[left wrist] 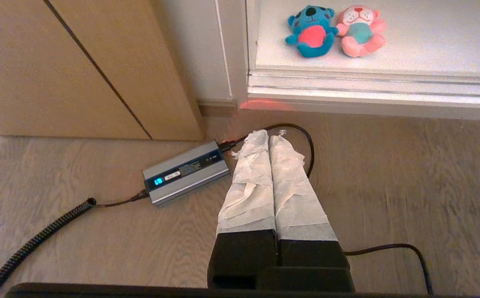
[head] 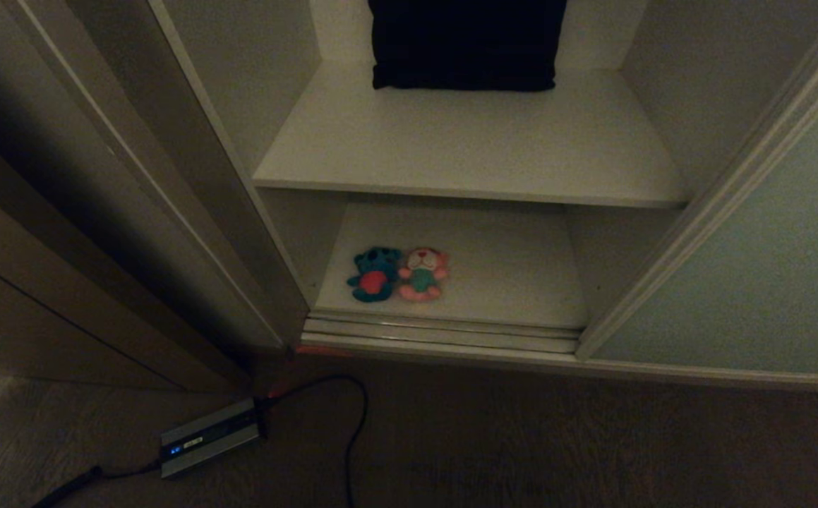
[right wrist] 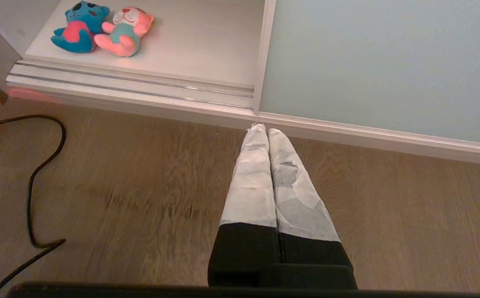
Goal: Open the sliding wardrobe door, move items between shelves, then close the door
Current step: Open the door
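Observation:
The sliding wardrobe door (head: 754, 275) (right wrist: 380, 62), a pale grey-green panel, stands slid to the right, so the interior shows. On the bottom shelf (head: 507, 275) lie two plush toys side by side: a teal-blue one with a red belly (head: 375, 274) (left wrist: 311, 31) (right wrist: 77, 28) and a pink one with a teal body (head: 423, 274) (left wrist: 360, 30) (right wrist: 124, 30). The upper shelf (head: 472, 141) holds only a dark cloth. Neither arm shows in the head view. My left gripper (left wrist: 269, 134) hangs shut and empty over the floor; my right gripper (right wrist: 264, 129) is likewise shut and empty.
A dark folded cloth (head: 466, 44) sits at the back of the upper shelf. A grey charger box (head: 209, 437) (left wrist: 186, 171) with black cables (head: 352, 423) lies on the wood floor at left. A brown wooden panel (head: 34, 268) stands left of the opening. Door tracks (head: 444, 335) run along the sill.

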`<state>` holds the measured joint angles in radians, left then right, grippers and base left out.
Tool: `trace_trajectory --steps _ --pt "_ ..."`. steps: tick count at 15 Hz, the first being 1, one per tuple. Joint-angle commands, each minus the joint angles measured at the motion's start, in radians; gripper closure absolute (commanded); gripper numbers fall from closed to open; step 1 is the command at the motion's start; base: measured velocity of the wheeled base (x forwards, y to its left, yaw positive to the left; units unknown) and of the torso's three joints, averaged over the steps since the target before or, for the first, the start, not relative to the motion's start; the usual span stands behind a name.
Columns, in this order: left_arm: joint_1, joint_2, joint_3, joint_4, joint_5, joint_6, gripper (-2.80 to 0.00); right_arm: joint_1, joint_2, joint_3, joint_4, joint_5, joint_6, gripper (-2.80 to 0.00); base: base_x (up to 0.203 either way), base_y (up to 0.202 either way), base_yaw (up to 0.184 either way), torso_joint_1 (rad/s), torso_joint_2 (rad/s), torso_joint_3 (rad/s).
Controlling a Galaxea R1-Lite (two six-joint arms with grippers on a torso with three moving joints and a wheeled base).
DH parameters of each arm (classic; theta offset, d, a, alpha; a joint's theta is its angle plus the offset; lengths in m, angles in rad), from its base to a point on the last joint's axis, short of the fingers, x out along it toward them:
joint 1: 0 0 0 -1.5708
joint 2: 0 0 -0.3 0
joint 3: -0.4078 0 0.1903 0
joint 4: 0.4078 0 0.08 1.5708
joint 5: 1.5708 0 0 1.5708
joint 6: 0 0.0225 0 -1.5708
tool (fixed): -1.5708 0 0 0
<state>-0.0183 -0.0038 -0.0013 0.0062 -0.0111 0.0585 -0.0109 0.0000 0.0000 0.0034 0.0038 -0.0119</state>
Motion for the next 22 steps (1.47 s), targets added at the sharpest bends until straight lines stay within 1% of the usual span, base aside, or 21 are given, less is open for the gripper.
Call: trace_trajectory --steps 1,7,8,10,15,17,22 --pt "0.000 0.002 0.001 -0.002 -0.003 0.007 0.00 0.000 0.001 0.004 0.000 0.001 0.000 0.00 0.000 0.000 0.000 0.003 0.00 -0.102" --pt "0.000 0.002 0.001 -0.002 -0.003 0.007 0.00 0.000 0.002 0.003 0.000 -0.001 0.000 0.00 0.000 0.000 0.000 0.001 0.00 -0.179" --pt "0.000 0.003 0.001 0.000 -0.006 0.015 0.00 0.000 0.001 0.003 0.000 0.000 0.000 0.00 0.000 0.000 0.000 -0.002 0.01 -0.205" --pt "-0.001 0.004 0.001 0.000 -0.027 0.058 0.00 0.000 0.001 0.004 0.001 0.001 0.000 0.00 0.000 0.000 0.000 0.004 0.00 -0.191" --pt "0.000 0.002 0.001 0.000 -0.024 0.050 0.00 0.000 0.002 0.004 0.000 -0.001 0.000 0.00 0.000 0.000 0.000 0.003 0.00 -0.196" --pt "0.000 0.002 0.001 -0.002 -0.024 0.032 0.00 0.000 0.001 0.003 0.000 -0.001 0.000 0.00 0.000 0.000 0.000 0.000 0.01 -0.194" --pt "0.000 0.002 0.001 -0.002 -0.024 0.035 0.00 0.000 0.002 0.003 0.001 0.001 0.000 0.00 0.000 0.000 0.000 0.004 0.00 -0.196"
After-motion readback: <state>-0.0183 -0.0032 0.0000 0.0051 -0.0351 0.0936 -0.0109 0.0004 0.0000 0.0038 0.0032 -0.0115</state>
